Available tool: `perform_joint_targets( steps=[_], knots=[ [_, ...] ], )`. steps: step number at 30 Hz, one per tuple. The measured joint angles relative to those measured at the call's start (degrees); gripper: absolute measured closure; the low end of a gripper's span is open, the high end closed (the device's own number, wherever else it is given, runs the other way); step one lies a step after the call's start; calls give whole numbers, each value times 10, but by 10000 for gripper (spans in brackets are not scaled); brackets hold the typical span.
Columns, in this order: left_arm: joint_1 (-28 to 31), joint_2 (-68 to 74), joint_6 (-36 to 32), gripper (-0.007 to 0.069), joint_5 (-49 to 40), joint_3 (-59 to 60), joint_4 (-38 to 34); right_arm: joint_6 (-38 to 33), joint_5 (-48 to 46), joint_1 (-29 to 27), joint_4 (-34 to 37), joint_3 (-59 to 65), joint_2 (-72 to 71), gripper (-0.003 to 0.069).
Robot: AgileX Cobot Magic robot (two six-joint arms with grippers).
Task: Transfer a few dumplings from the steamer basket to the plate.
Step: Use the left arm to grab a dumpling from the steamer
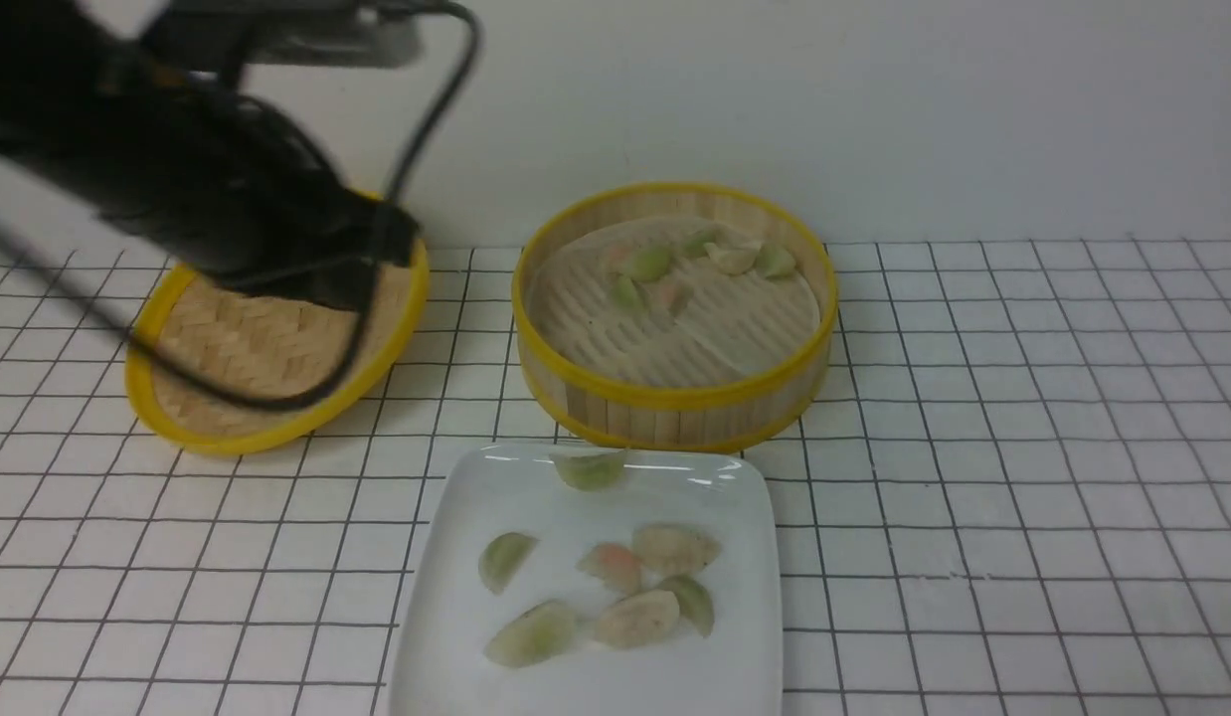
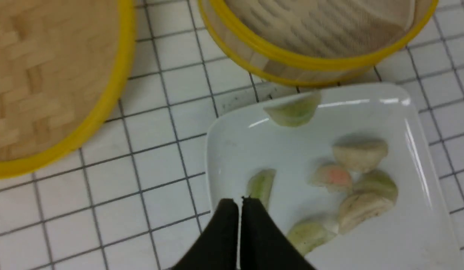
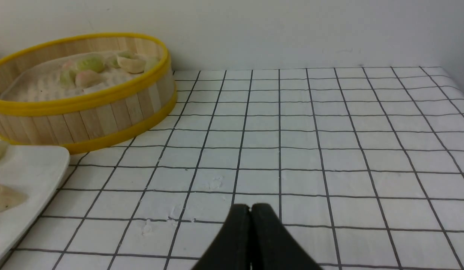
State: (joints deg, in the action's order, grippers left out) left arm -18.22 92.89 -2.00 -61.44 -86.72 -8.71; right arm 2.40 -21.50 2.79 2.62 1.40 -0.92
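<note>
The steamer basket (image 1: 675, 403) stands mid-table with several dumplings (image 1: 647, 263) lying at its far side. In front of it, the white plate (image 1: 456, 636) carries several dumplings (image 1: 635, 617), and one green dumpling (image 1: 590, 467) rests on the plate's far rim. My left gripper (image 2: 239, 200) is shut and empty. It hovers high over the woven lid on the left. My left arm (image 1: 228, 199) shows blurred at the upper left. My right gripper (image 3: 250, 207) is shut and empty over the bare cloth, to the right of the steamer basket (image 3: 86, 120).
The steamer's flat woven lid (image 1: 267, 348) lies left of the basket, partly under my left arm and its cable. A white gridded cloth (image 1: 1023, 447) covers the table. A pale wall rises just behind the basket. The plate's corner (image 3: 29, 168) shows in the right wrist view.
</note>
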Motion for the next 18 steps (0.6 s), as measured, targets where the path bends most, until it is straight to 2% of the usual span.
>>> perform_joint_targets(
  steps=[2, 6, 7, 8, 9, 14, 18],
  knots=[
    [-15, 54, -2, 631, -17, -59, 2, 0, 0, 0, 0, 0, 0, 673],
    [-43, 226, -5, 631, -76, -275, 3, 0, 0, 0, 0, 0, 0, 673],
    [-43, 233, -5, 631, -79, -275, 3, 0, 0, 0, 0, 0, 0, 673],
    [-44, 286, -6, 631, -90, -359, 6, 0, 0, 0, 0, 0, 0, 673],
    [-44, 293, -7, 631, -90, -380, 8, 0, 0, 0, 0, 0, 0, 673],
    [-44, 464, -7, 631, -93, -654, 29, 0, 0, 0, 0, 0, 0, 673],
    [-44, 527, -12, 631, -100, -710, 32, 0, 0, 0, 0, 0, 0, 673]
  ],
)
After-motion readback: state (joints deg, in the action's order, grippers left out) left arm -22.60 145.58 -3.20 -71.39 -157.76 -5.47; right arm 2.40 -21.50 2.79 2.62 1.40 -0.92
